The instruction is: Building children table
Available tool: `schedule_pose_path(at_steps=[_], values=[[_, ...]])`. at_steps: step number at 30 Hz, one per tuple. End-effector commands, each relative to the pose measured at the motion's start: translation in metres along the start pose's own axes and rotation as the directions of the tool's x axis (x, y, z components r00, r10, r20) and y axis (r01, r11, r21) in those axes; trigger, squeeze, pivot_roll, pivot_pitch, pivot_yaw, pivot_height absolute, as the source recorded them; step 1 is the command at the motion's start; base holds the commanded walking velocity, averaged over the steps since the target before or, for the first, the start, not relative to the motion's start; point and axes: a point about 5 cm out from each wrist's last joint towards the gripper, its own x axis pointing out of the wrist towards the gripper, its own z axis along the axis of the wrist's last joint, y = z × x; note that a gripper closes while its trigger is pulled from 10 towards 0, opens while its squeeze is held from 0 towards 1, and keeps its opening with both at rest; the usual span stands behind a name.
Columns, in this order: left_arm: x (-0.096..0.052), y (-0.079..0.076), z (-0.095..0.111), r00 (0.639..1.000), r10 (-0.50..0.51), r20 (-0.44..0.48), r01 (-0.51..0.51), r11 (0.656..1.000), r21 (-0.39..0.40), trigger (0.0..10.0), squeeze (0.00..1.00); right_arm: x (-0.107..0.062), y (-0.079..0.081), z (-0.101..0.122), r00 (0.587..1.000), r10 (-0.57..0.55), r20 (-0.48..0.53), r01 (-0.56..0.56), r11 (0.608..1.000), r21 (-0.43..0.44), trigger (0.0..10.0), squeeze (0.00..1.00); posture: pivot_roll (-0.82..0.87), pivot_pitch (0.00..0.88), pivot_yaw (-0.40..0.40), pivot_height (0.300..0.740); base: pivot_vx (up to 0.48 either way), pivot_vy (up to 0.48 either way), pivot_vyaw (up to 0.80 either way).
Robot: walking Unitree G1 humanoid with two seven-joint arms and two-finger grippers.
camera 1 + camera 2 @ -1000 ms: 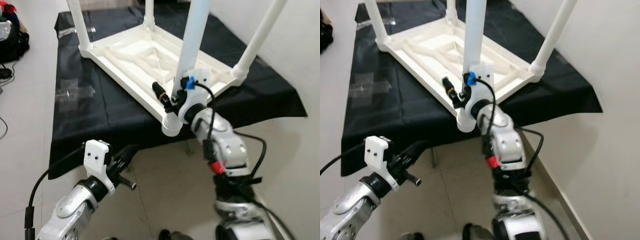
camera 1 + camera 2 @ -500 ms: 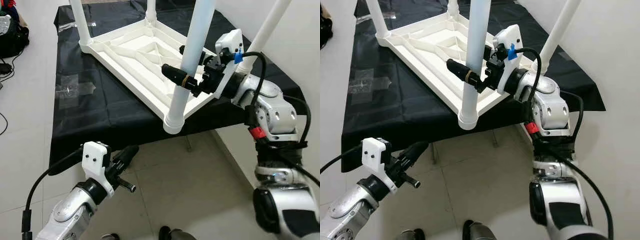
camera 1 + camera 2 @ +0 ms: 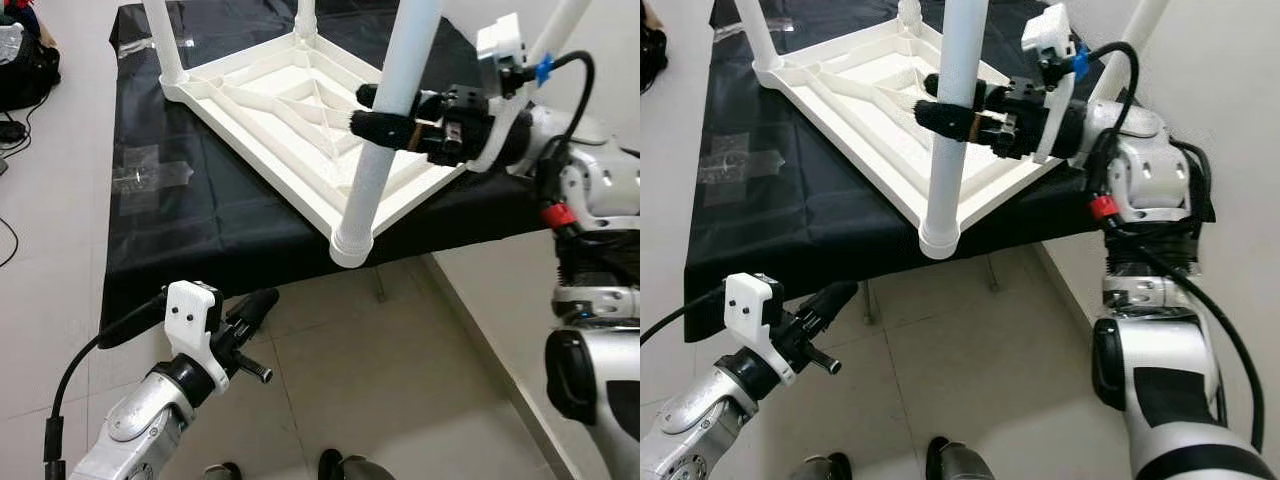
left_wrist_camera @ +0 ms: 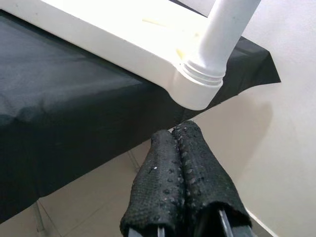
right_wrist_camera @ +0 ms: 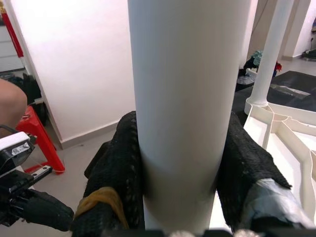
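Your right gripper (image 3: 385, 118) is clamped around the nearest table leg (image 3: 385, 140).

The white children's table (image 3: 290, 110) lies upside down on a black cloth (image 3: 200, 210), its legs pointing up; the gripped leg stands in the corner socket that overhangs the cloth's near edge. You can see in the right wrist view both black fingers (image 5: 116, 177) pressed against opposite sides of the leg. Your left gripper (image 4: 182, 182) hangs low over the tiled floor (image 3: 380, 380), below that corner and apart from it, its two fingers pressed together on nothing. No brand, label or writing can be read anywhere.
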Motion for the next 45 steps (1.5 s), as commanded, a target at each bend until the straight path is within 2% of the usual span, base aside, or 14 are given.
schedule_pose_path(at_steps=[1, 6, 8, 10, 13, 19, 21, 22, 25, 26, 29, 30, 34, 45], values=[[-0.001, 0.0, -0.004, 1.0, 0.0, -0.019, 0.0, 1.0, -0.015, 10.0, 0.0, 0.001, 0.004, -0.013, 0.995, -0.08, -0.055, 0.082, 0.996, 0.039, 0.0, 0.0, -0.02, 0.236, -0.091, 0.74, 0.0, 0.0, 0.0], [-0.001, 0.0, -0.005, 1.0, 0.0, -0.019, -0.001, 1.0, -0.017, 10.0, 0.0, 0.011, 0.022, -0.06, 0.915, -0.345, -0.21, 0.377, 0.917, 0.131, 0.0, 0.0, -0.03, 0.235, -0.112, 0.74, 0.0, 0.0, 0.0], [-0.001, 0.0, -0.006, 1.0, 0.001, -0.019, -0.001, 1.0, -0.017, 10.0, 0.0, 0.011, 0.029, -0.085, 0.778, -0.551, -0.301, 0.615, 0.765, 0.192, 0.0, 0.0, -0.02, 0.231, -0.123, 0.74, 0.0, 0.0, 0.0], [0.001, 0.0, -0.005, 1.0, 0.002, -0.015, -0.002, 1.0, -0.016, 10.0, 0.0, 0.004, 0.075, -0.142, 0.454, -0.742, -0.493, 0.881, 0.455, 0.127, 0.0, 0.0, -0.01, 0.228, -0.131, 0.74, 0.0, 0.0, 0.0], [0.002, 0.0, -0.006, 1.0, 0.008, -0.011, -0.008, 1.0, -0.014, 10.0, 0.0, 0.017, 0.086, -0.154, 0.376, -0.78, -0.501, 0.918, 0.387, 0.087, 0.0, 0.0, -0.01, 0.217, -0.129, 0.74, 0.0, 0.0, 0.0], [0.003, 0.0, -0.007, 1.0, 0.012, -0.008, -0.012, 1.0, -0.016, 10.0, 0.0, 0.048, 0.069, -0.141, 0.438, -0.779, -0.448, 0.896, 0.42, 0.145, 0.0, 0.0, -0.02, 0.211, -0.131, 0.74, 0.0, 0.0, 0.0], [0.003, 0.0, -0.007, 1.0, 0.012, -0.007, -0.012, 1.0, -0.017, 10.0, 0.0, 0.052, 0.067, -0.136, 0.453, -0.774, -0.442, 0.887, 0.438, 0.143, 4.3, 0.0, -0.02, 0.211, -0.132, 0.74, 0.0, 0.0, 0.0], [0.003, 0.0, -0.006, 1.0, 0.012, -0.005, -0.012, 1.0, -0.019, 10.0, 0.0, 0.054, 0.064, -0.13, 0.484, -0.768, -0.419, 0.873, 0.459, 0.166, 10.0, 0.0, -0.02, 0.212, -0.133, 0.74, 0.0, 0.0, 0.0], [0.003, 0.0, -0.006, 1.0, 0.012, -0.003, -0.012, 1.0, -0.023, 10.0, 0.0, 0.06, 0.061, -0.114, 0.58, -0.743, -0.334, 0.814, 0.541, 0.211, 10.0, 0.0, -0.03, 0.215, -0.132, 0.74, 0.0, 0.0, 0.0], [0.003, -0.001, -0.006, 1.0, 0.012, -0.002, -0.012, 1.0, -0.023, 10.0, 0.0, 0.06, 0.058, -0.105, 0.617, -0.736, -0.278, 0.787, 0.577, 0.219, 10.0, 0.62, -0.02, 0.218, -0.132, 0.74, 0.0, 0.0, 0.0], [0.003, -0.001, -0.006, 1.0, 0.012, -0.002, -0.012, 1.0, -0.023, 10.0, 0.0, 0.06, 0.058, -0.105, 0.617, -0.736, -0.278, 0.787, 0.577, 0.219, 10.0, 0.62, -0.02, 0.218, -0.132, 0.74, 0.0, 0.0, 0.0], [0.003, -0.001, -0.006, 1.0, 0.012, -0.002, -0.012, 1.0, -0.025, 10.0, 0.0, 0.058, 0.051, -0.094, 0.677, -0.707, -0.205, 0.736, 0.638, 0.227, 10.0, 1.0, -0.02, 0.219, -0.13, 0.74, 0.0, 0.0, 0.0], [0.003, -0.002, -0.008, 1.0, 0.008, -0.007, -0.008, 1.0, -0.03, 10.0, 0.0, 0.04, 0.03, -0.05, 0.888, -0.46, 0.002, 0.456, 0.88, 0.134, 10.0, 1.0, -0.02, 0.216, -0.119, 0.74, 0.0, 0.0, 0.0], [0.002, -0.002, -0.009, 1.0, 0.004, -0.014, -0.004, 0.999, -0.032, 10.0, 0.0, 0.004, 0.0, -0.002, 0.981, -0.189, 0.033, 0.189, 0.981, -0.028, 10.0, 1.0, -0.01, 0.214, -0.115, 0.74, 0.0, 0.0, 0.0]])
